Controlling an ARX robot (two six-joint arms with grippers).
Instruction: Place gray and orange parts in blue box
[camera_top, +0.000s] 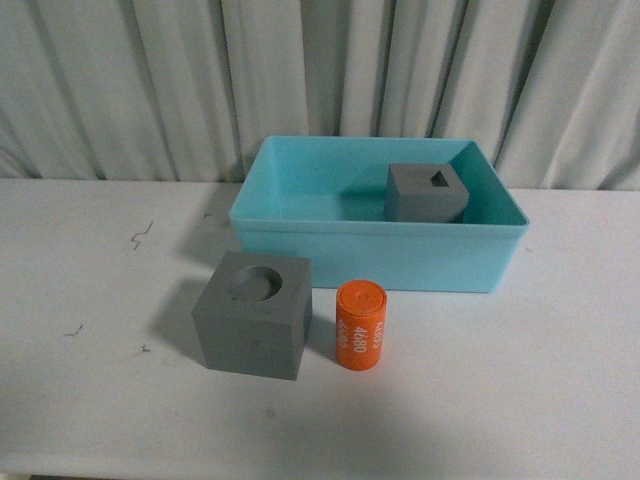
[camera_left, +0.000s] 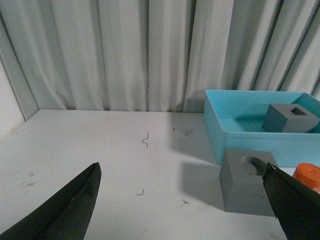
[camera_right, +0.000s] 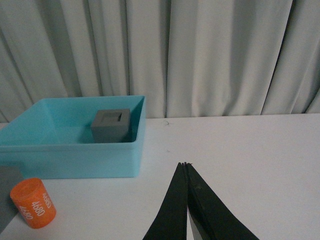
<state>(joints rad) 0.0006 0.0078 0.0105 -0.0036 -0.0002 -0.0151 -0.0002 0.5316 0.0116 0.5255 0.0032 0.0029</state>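
Orange cylinder (camera_top: 360, 325) marked 4680, left gripper (camera_left: 181, 167) spread wide, right gripper (camera_right: 185, 165) closed, empty.

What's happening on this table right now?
A two-armed robot is putting parts into the box. One cube already sits inside. The second cube and the orange cylinder sit on the table in front of it. Nothing is being held: the left gripper is open, the right gripper shut.

L tool (camera_left: 180, 169) & R tool (camera_right: 184, 166): matte black, smooth, tapered blade-like fingers (camera_left: 75, 205) w/ pointed tips
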